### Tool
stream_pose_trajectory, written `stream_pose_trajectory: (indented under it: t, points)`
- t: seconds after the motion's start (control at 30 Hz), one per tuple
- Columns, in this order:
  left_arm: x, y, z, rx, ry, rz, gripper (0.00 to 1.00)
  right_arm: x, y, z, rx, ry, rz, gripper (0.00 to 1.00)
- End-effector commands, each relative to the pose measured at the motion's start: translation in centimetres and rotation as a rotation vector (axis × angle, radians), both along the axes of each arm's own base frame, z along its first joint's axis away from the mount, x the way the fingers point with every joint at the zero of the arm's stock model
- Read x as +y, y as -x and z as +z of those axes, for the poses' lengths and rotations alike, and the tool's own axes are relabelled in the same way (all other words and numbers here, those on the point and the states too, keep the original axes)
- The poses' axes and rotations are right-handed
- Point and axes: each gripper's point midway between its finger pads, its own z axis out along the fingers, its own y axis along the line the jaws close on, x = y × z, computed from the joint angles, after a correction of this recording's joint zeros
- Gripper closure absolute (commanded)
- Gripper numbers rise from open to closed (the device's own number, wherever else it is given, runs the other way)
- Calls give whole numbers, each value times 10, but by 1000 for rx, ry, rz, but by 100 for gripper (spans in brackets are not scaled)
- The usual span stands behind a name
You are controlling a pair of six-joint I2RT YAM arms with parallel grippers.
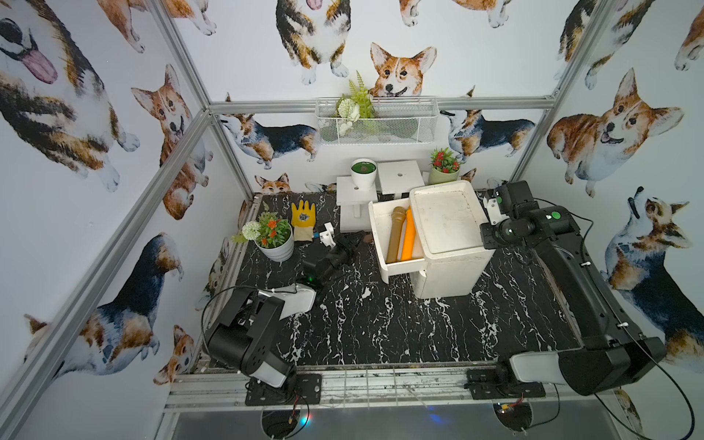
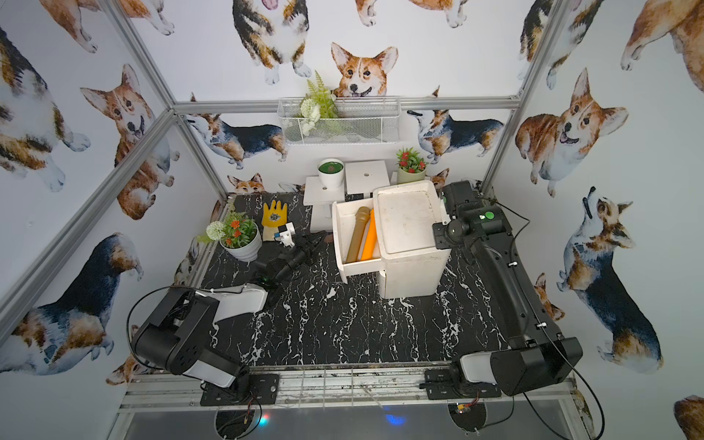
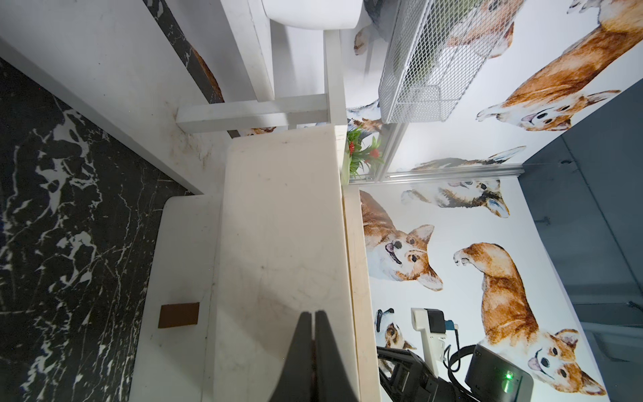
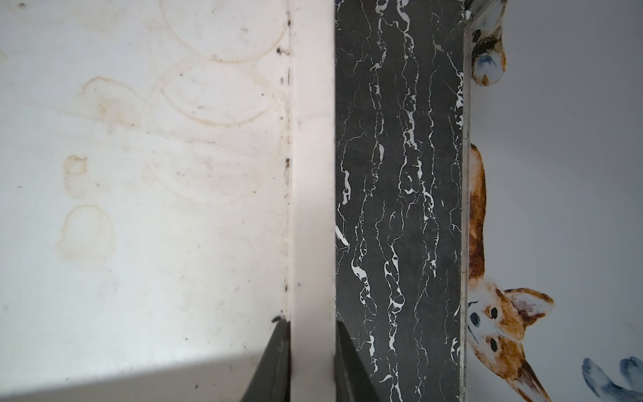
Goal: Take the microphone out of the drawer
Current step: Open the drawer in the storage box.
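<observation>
The white cabinet [image 1: 445, 217] has its drawer [image 1: 377, 228] pulled out to the left. In the drawer lie a tan microphone [image 1: 394, 234] [image 2: 358, 234] and, beside it, an orange stick [image 1: 409, 238]. My left gripper [image 1: 360, 239] [image 3: 315, 313] is shut and empty, its tips close to the drawer's outer white face [image 3: 282, 226]. My right gripper [image 1: 483, 228] [image 4: 311, 325] is shut on the cabinet's raised rim [image 4: 311, 174] at its right edge. Neither wrist view shows the microphone.
Left of the drawer are a flower pot [image 1: 274, 244] and a yellow glove [image 1: 303, 219]. Behind the cabinet stand white stools [image 1: 400, 177], a white pot [image 1: 364, 171] and a green pot with red flowers [image 1: 444, 167]. A wire basket [image 1: 377, 122] hangs on the back wall.
</observation>
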Motion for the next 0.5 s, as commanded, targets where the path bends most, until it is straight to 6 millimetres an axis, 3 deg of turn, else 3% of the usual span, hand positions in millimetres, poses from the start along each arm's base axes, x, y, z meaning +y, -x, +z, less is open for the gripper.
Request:
stream_pose_trajectory:
  t: [0.0,0.07,0.17,0.3,0.37,0.47]
  points:
    - [15,-4,-5,8,-109,67,100,2,0,-11,36,16,23,85]
    - [15,-2,-4,12,-168,59,98,2,0,-12,39,12,25,85]
    - [12,2,-3,27,-295,12,67,3,0,-11,36,4,26,85]
    - [16,10,5,23,-452,-15,46,6,-1,-11,35,-3,32,85]
    - [24,15,12,21,-538,-11,39,6,-1,-11,36,-5,31,85]
    - [29,18,34,-13,-641,-25,37,6,-1,-11,37,-7,33,85]
